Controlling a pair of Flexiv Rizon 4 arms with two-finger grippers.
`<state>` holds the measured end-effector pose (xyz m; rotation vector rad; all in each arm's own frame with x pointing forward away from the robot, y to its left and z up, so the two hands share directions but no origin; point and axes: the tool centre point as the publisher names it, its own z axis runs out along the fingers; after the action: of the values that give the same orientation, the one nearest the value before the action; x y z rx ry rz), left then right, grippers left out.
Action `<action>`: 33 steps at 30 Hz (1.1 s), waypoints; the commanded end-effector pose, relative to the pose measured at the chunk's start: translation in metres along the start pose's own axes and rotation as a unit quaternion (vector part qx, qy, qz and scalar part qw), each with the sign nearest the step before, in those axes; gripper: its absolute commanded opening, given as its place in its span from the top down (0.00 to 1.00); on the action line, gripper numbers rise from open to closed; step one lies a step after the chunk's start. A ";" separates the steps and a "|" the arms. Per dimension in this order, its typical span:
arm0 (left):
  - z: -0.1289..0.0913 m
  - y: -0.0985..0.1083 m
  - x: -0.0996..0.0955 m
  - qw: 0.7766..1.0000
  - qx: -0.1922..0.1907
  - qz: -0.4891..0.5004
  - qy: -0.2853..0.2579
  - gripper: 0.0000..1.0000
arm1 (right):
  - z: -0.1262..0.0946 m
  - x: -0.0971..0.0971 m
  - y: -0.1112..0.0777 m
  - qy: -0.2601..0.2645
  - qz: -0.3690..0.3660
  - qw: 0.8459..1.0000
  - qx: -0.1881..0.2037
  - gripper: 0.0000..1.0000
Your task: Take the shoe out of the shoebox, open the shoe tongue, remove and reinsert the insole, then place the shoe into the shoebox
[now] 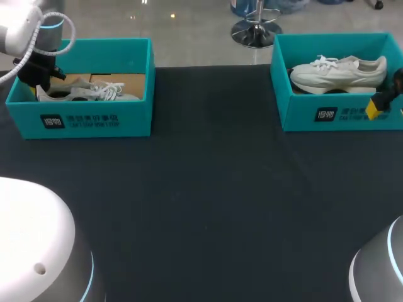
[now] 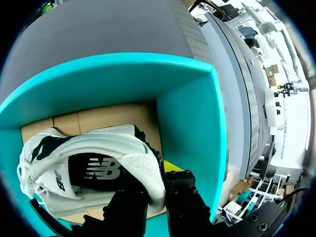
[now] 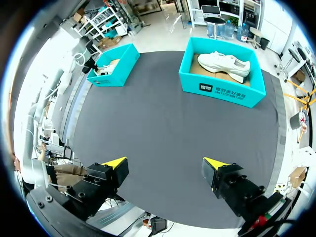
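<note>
While the right gripper hangs over the table with fingers wide apart, the left gripper clamps the heel of the white shoe — inside the left teal shoebox.

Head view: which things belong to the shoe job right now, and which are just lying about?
In use: left teal cardboard shoebox; white lace-up sneaker in it; left hand, closed on its heel.
Lying about: right teal cardboard shoebox; second white sneaker inside, untouched; right hand, open above the black table mat.
</note>
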<state>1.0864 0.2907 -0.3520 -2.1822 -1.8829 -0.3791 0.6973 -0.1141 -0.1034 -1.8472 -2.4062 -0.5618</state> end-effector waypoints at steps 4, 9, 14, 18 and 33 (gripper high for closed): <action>0.002 0.004 0.000 1.000 -0.005 0.002 0.004 0.72 | 0.000 0.000 0.003 0.000 0.000 1.000 0.003 0.00; -0.006 0.001 0.003 1.000 -0.018 0.012 -0.001 0.00 | 0.000 0.000 0.003 0.000 0.000 1.000 0.003 0.00; -0.029 -0.007 0.006 0.999 -0.015 0.018 -0.027 0.00 | 0.000 0.000 0.003 0.000 0.000 1.000 0.003 0.00; -0.065 -0.016 0.009 0.999 0.001 -0.001 -0.047 0.00 | 0.000 0.000 0.003 0.000 0.000 1.000 0.003 0.00; -0.185 -0.054 0.008 0.994 -0.009 -0.003 -0.106 0.00 | 0.000 0.000 0.003 0.000 0.000 1.000 0.003 0.00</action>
<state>1.0468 0.2460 -0.1920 -2.2893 -1.9945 -0.1178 0.6974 -0.1143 -0.1034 -1.8475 -2.4060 -0.5619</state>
